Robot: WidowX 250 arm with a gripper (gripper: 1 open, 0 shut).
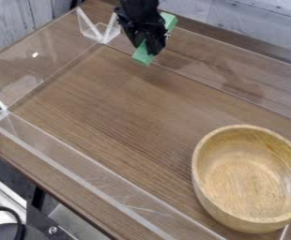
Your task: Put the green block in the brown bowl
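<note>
My black gripper [145, 43] hangs at the far top middle of the view, shut on the green block [148, 53]. The block is tilted, its lower end sticking out below the fingers and a bit of its upper end showing to the right of the gripper body. It looks held just above the wooden tabletop [123, 122]. The brown bowl [201, 155] stands upright with nothing in it at the near right corner, well away from the gripper along the table's diagonal.
Low clear acrylic walls [41, 80] fence the tabletop on the left, back and front sides. A grey plank surface lies beyond the left wall. The table's front edge drops off at the lower left.
</note>
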